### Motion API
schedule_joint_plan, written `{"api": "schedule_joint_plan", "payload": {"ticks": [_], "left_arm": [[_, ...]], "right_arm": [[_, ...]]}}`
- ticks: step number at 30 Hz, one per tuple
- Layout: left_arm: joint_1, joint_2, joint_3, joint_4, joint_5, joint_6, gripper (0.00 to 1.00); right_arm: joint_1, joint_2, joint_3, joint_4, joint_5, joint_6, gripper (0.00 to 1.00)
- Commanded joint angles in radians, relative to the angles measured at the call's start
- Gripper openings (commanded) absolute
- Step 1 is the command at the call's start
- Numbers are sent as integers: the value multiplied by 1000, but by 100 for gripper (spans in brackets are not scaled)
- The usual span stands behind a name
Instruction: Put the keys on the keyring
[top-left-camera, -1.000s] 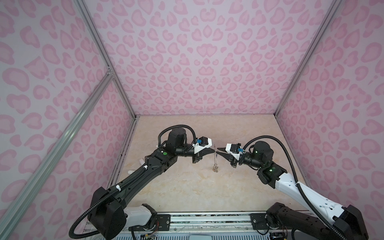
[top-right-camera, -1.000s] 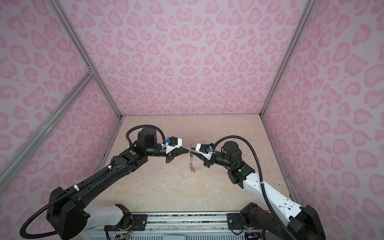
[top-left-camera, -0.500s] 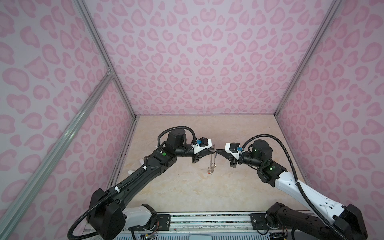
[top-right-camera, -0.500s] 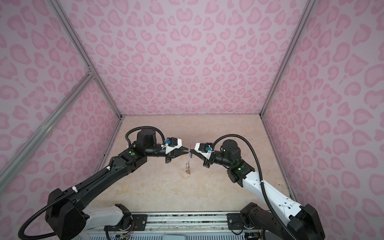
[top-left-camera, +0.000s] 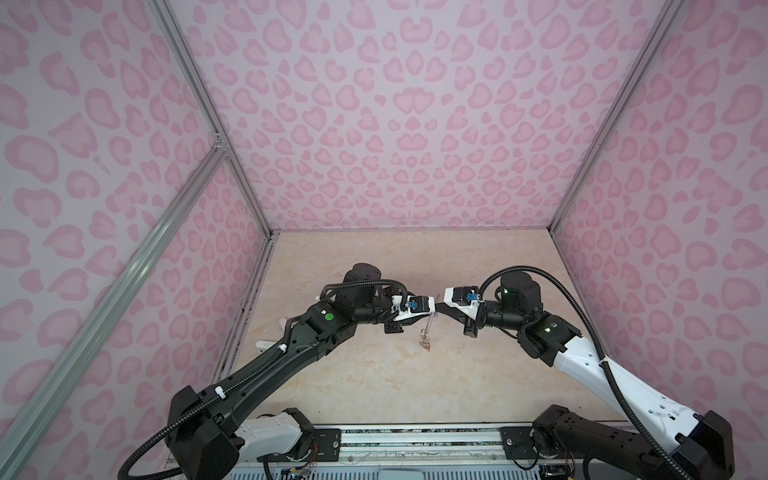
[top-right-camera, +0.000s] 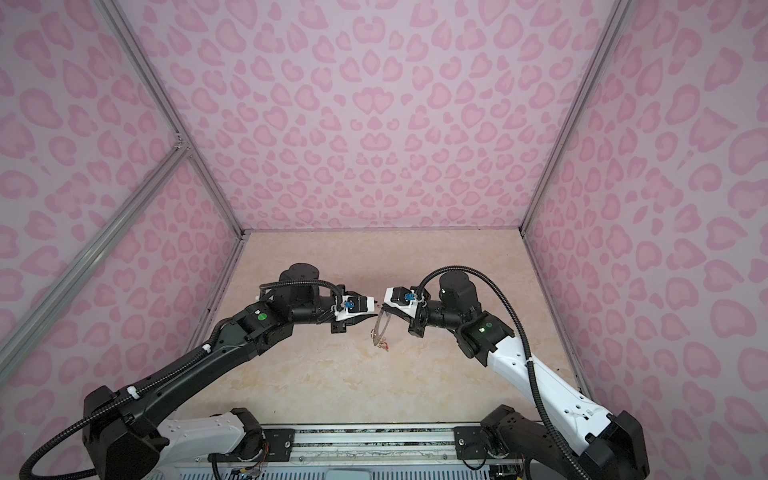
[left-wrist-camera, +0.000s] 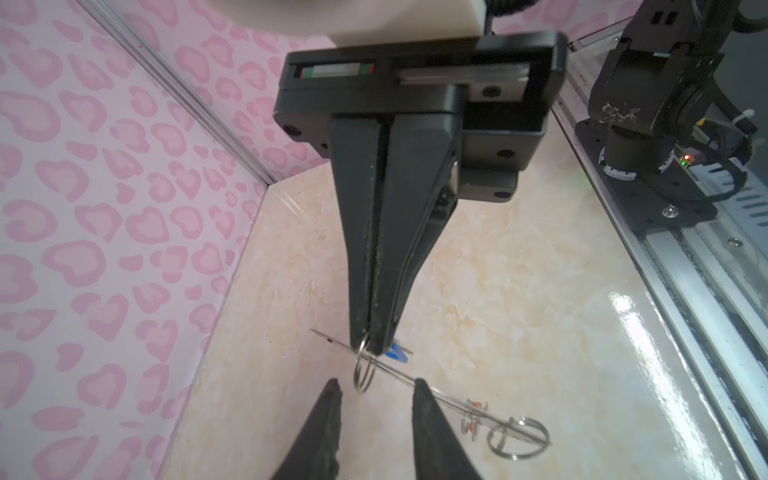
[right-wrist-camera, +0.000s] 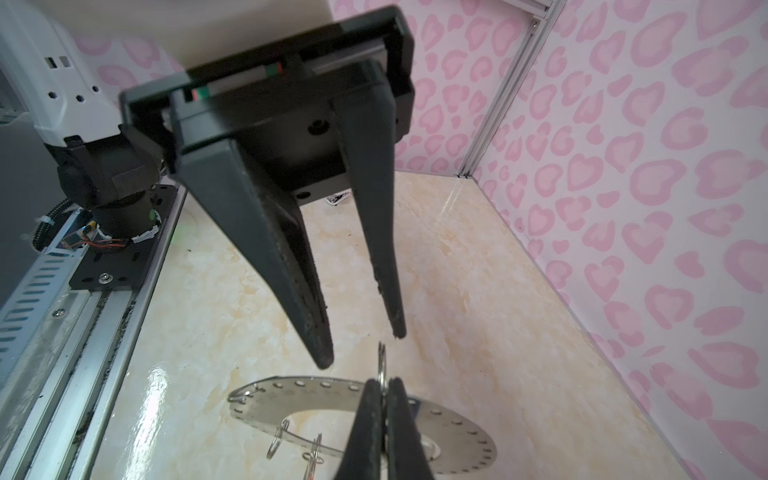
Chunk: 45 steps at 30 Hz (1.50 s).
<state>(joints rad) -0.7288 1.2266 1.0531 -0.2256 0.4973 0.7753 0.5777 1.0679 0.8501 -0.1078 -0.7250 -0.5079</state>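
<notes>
The keyring (right-wrist-camera: 291, 399) (top-right-camera: 381, 328), a flat grey disc with small holes round its rim, hangs tilted above the table; both top views show it between the two grippers. My right gripper (right-wrist-camera: 384, 380) is shut on a small split ring (right-wrist-camera: 381, 361) at the disc's rim. A blue tag (left-wrist-camera: 397, 353) sits just behind its fingertips. An orange-red tag (left-wrist-camera: 473, 411) and more small rings (left-wrist-camera: 513, 436) dangle from the disc's lower part. My left gripper (left-wrist-camera: 376, 384) stands open just in front of the split ring, touching nothing.
The beige marbled table (top-left-camera: 415, 257) is boxed in by pink patterned walls on three sides. A metal rail (top-left-camera: 415, 436) with both arm bases runs along the near edge. A small white piece (top-left-camera: 266, 344) lies by the left wall behind the left arm.
My right gripper has shut on the split ring. My left gripper has opened and let go. The keyring now hangs from the right gripper alone, and both grippers have turned slightly, almost in place.
</notes>
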Motion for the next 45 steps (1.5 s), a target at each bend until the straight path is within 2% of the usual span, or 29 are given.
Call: {"api": "schedule_joint_plan", "payload": {"ticks": [1, 13, 19, 20, 24, 28, 38, 45], "left_arm": [[-10, 7, 19, -30, -69, 56, 30], [-32, 29, 33, -44, -48, 61, 19], [-32, 37, 32, -29, -11, 34, 3], [-32, 37, 32, -25, -4, 28, 3], [-31, 34, 23, 3, 8, -4, 3], [-7, 26, 6, 56, 65, -59, 3], [46, 24, -83, 301, 189, -264, 3], [51, 23, -97, 339, 197, -297, 3]], "right_arm": [[12, 5, 11, -34, 18, -22, 0], [35, 14, 21, -45, 42, -33, 0], [56, 21, 10, -20, 66, -26, 0], [58, 20, 8, -20, 76, -28, 0], [55, -17, -19, 13, 154, -32, 19], [35, -67, -64, 48, 214, -35, 27], [31, -146, -160, 165, 246, -8, 26], [31, -139, -160, 222, 219, 23, 19]]}}
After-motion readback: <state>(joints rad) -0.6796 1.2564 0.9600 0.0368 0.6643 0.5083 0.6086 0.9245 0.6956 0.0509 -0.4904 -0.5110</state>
